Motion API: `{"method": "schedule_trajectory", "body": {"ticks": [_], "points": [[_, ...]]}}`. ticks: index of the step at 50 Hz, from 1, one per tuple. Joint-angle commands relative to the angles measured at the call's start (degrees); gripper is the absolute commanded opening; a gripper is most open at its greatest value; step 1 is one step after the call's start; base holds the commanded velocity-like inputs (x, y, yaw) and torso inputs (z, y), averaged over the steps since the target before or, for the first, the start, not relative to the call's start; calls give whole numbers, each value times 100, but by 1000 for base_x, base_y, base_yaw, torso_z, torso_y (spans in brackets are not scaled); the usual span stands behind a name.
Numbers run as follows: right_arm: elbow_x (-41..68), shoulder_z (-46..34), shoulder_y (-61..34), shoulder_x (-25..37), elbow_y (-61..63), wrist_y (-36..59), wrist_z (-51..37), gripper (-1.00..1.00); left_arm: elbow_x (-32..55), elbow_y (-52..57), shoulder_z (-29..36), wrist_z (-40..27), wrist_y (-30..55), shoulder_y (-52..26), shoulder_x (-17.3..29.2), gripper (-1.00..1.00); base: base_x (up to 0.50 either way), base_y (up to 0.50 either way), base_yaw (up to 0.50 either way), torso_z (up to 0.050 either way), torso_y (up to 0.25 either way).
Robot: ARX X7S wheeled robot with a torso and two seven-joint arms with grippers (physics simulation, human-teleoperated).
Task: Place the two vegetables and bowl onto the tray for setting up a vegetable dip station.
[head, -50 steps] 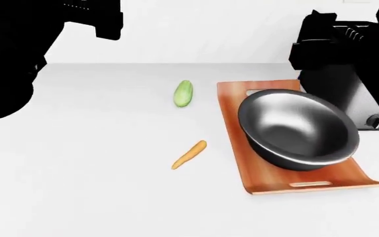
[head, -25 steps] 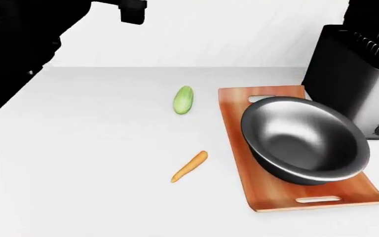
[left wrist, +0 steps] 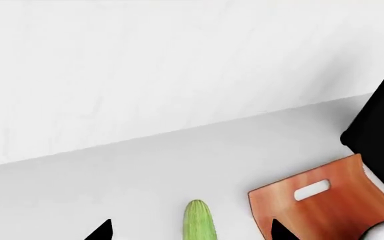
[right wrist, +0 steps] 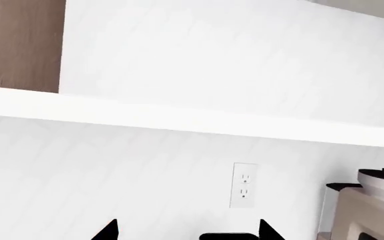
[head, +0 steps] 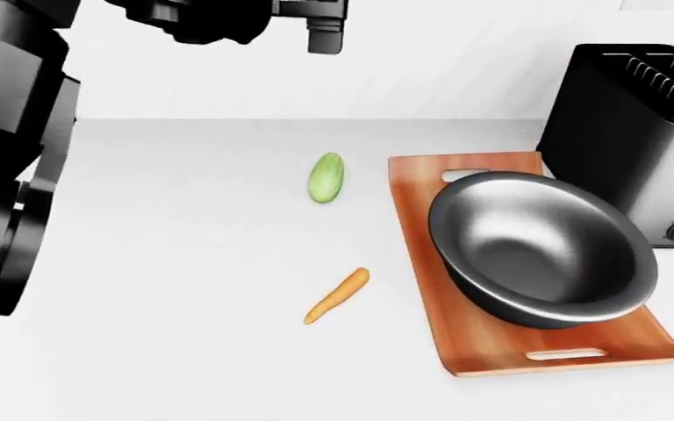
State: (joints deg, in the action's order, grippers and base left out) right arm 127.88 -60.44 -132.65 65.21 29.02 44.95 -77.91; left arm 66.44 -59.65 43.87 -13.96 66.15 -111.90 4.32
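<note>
Left gripper [head: 313, 35] farther right, higher.

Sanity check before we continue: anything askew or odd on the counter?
Yes: the shiny dark steel mixing bowl sits upright on the reddish-brown wooden tray, overhanging its right edge. The slim orange carrot and stubby light-green cucumber lie intact on the counter, off the tray.

White wall [right wrist: 178, 60], outlet [right wrist: 244, 185], brown cabinet [right wrist: 20, 45].
</note>
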Motion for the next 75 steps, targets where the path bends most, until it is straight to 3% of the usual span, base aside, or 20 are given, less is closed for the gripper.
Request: {"method": "schedule_trajectory", "body": {"ticks": [1,11,16,25,33,45,53,75], "points": [[451,526,-173,-32,-204,566,-490,100,101,-1532,24,459,-33,-59,-429,100,0,0,0,0,0],[775,1008,-60,116,-264,988,-902,100,639,-1532,502,473,-108,189,-431,100,0,0,0,0,0],[839,1122,-85,177,-365,1133,-992,100,1477,-1531,1377,615,-180,212,-431,100,0,0,0,0,0],[865,1289,43,427,-299,1149,-1009,100,3222,-1360,3837,1110,-438,171,-431,100,0,0,0,0,0],[858,1351,208,648,-163,1090,-923,100,3907,-1217,4896,1220,-871,264,-431,100,0,0,0,0,0],[784,1407,377,794,-93,1065,-795,100,4233,-1426,5194,748,-1328,341,-431,100,0,0,0,0,0],[771,1666,419,889,41,959,-409,100,4146,-1323,5253,839,-1320,367,-432,100,65,0,0,0,0],[827,1872,388,985,55,1107,-484,100,3502,-1013,4943,1406,-918,406,-432,100,182,0,0,0,0]]}}
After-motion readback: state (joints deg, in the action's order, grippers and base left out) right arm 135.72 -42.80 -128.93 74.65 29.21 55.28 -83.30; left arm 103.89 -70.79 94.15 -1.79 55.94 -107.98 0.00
